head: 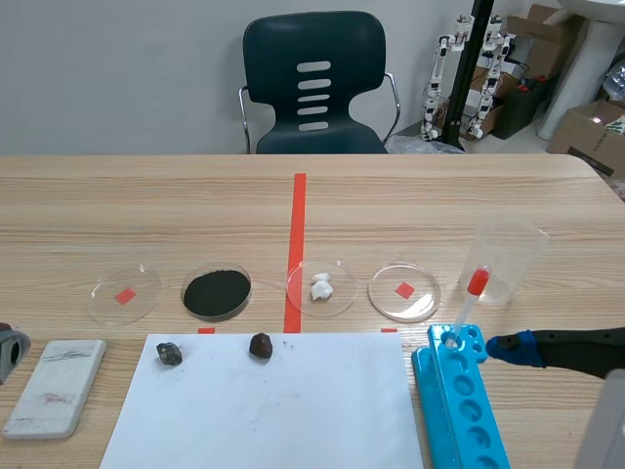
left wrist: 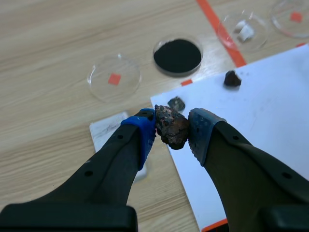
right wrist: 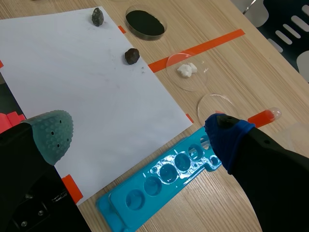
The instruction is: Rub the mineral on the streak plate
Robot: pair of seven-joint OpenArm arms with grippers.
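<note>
We see the bench (head: pixel 439 195) bearing a white sheet (head: pixel 283 410) at the middle of its near edge; a blue tray (head: pixel 469 410) of round wells lies just beside the sheet, toward the near right corner; a white streak plate (head: pixel 56 386), smudged grey, lies by the near left corner; a clear beaker (head: pixel 508 259) stands beyond the tray; across the bench's middle sit a dish of black powder (head: pixel 216 291) and a dish of white lumps (head: pixel 320 286); a red-bulbed dropper (head: pixel 467 303) leans from the tray's far end; a grey stone (head: pixel 170 353) and a dark stone (head: pixel 260 345) rest at the sheet's far edge. The left jaws are clenched on a brown rock (left wrist: pixel 172 126), held off the bench to the left of the sheet, near the streak plate; the right jaws stand released, fingers well apart, above the tray.
</note>
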